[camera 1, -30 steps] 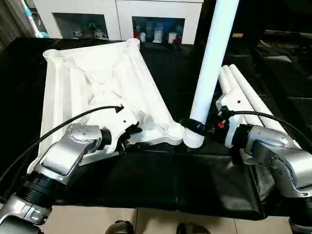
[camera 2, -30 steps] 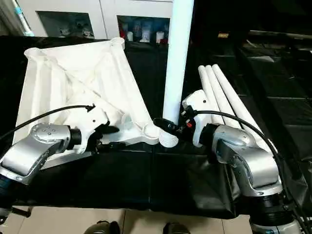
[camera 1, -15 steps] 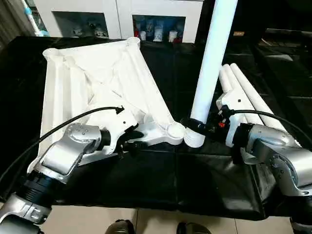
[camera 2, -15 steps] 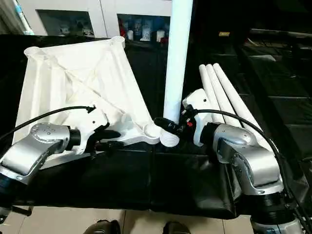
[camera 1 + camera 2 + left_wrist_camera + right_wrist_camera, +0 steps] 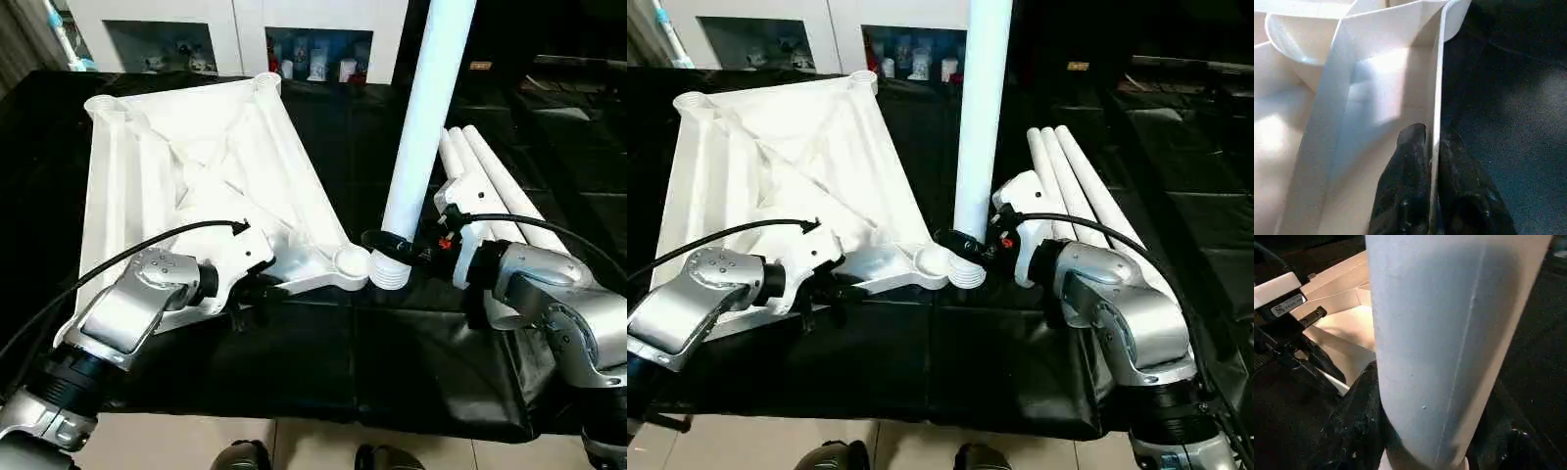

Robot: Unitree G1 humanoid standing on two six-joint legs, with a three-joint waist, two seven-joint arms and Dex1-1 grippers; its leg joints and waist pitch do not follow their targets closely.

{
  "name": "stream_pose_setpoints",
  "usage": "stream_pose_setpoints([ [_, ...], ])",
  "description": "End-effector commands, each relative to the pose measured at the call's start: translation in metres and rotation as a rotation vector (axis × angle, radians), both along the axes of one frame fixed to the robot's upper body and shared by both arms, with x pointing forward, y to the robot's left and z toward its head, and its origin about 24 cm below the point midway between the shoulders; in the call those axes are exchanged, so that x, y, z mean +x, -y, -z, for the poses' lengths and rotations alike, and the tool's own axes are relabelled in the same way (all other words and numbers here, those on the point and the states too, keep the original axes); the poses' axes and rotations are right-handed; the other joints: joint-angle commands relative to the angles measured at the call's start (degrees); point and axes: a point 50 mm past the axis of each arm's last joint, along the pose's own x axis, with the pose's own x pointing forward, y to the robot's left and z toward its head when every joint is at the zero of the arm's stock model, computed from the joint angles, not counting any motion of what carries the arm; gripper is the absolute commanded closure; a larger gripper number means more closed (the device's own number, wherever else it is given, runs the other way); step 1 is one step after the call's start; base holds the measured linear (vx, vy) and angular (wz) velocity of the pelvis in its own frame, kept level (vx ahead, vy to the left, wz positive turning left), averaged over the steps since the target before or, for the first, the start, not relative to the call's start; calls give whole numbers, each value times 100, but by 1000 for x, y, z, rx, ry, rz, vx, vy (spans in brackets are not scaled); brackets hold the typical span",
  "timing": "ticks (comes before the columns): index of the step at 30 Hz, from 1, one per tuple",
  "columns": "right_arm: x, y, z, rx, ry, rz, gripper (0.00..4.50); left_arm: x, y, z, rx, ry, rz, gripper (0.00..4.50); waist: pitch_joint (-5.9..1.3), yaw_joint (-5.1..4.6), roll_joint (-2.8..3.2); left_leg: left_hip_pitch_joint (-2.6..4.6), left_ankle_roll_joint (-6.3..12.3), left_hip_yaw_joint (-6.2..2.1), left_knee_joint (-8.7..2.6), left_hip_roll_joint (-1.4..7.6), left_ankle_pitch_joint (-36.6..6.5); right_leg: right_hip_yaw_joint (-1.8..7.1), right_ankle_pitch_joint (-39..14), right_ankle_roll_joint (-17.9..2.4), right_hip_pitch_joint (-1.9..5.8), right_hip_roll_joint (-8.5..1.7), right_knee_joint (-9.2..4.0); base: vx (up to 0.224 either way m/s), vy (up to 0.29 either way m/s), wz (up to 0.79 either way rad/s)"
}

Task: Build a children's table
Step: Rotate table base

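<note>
On the black-covered bench (image 5: 294, 362), the left claw (image 5: 1433, 161) pinches the tabletop's (image 5: 196, 157) rim; the right claw (image 5: 387, 250) grips an upright leg (image 5: 426, 108).

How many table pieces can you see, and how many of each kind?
Table top: 1, lying with its ribbed underside up.
Leg held upright in the right hand: 1.
Legs lying side by side on the black cover: 3.
Total: 5 white pieces.
</note>
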Motion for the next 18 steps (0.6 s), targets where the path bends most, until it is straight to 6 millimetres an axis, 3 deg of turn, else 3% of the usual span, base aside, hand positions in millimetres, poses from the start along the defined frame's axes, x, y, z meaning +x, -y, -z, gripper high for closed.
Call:
stream_pose_setpoints([
  [1, 1, 0, -3, 9, 1, -4, 265, 0, -2, 4, 12, -4, -14, 435, -328, 1, -3, 149, 170, -109, -497, 345, -1009, 277, -913, -1536, 229, -390, -386, 0, 0, 0],
  [6, 2, -1, -3, 13, -2, -4, 265, 0, 0, 3, -25, 12, -9, 444, -355, -19, -20, 132, 276, -99, -469, 330, -724, 277, -483, -1579, 251, -383, -351, 0, 0, 0],
  [18, 3, -2, -3, 27, -5, 0, 265, -6, 2, 7, -107, 52, -46, 444, -350, -25, -47, 129, 353, -87, -474, 342, -741, 280, -716, -1545, 241, -387, -370, 0, 0, 0],
])
